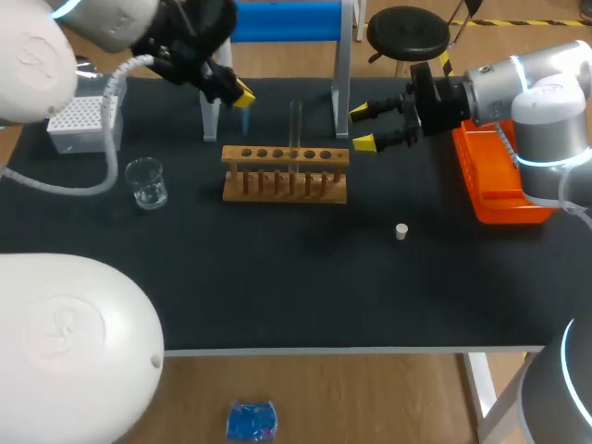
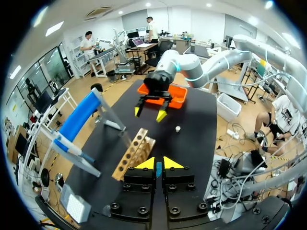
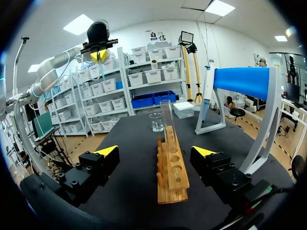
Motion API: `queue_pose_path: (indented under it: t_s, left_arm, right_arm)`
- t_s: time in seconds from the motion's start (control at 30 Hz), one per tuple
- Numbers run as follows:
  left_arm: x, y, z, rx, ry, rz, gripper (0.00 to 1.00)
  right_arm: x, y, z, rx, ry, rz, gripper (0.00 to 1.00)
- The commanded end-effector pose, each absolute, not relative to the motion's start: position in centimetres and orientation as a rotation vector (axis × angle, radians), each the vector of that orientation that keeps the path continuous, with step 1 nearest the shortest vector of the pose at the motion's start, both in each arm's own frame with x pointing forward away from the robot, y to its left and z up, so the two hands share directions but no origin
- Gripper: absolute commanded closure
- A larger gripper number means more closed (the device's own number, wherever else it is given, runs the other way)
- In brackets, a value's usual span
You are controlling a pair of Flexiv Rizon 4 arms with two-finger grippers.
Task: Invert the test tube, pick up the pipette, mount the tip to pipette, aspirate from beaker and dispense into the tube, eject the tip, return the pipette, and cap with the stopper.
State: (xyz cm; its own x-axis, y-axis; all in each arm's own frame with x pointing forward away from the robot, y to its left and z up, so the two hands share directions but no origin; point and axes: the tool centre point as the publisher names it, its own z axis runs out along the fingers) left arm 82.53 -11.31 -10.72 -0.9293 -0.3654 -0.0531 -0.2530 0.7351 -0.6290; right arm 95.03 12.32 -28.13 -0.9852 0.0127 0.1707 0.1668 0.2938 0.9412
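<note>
Wooden rack (image 1: 285,185) is seen mid-bench (image 1: 277,287) with the test tube (image 1: 296,125) upright in it, the right gripper (image 1: 363,127) spread wide just beside it, and the left gripper (image 1: 242,92) wrapped closed around a blue pipette (image 3: 206,91) tip.

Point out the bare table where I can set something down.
The front strip of the table, from the test tube rack and stopper to the near edge, is bare. So is the patch between rack and orange tray, behind the stopper. Crowded: the back left, around beaker, tip box and pipette stand.
</note>
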Motion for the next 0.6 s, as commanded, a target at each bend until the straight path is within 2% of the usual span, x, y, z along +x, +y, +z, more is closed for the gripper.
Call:
queue_pose_path:
  t_s: [0.03, 0.33, 0.6]
  left_arm:
    - [83.3, -13.1, -13.4, -0.484, 2.754, -0.991, 1.0]
    - [84.0, -15.0, -16.7, -0.41, 2.836, -1.049, 1.0]
    - [83.7, -15.2, -16.6, -0.4, 2.844, -1.063, 1.0]
  right_arm:
    - [95.0, 12.3, -28.1, -0.169, -2.421, -1.785, 0.0]
    - [95.0, 12.3, -28.1, -0.169, -2.421, -1.785, 0.0]
    - [95.0, 12.3, -28.1, -0.169, -2.421, -1.785, 0.0]
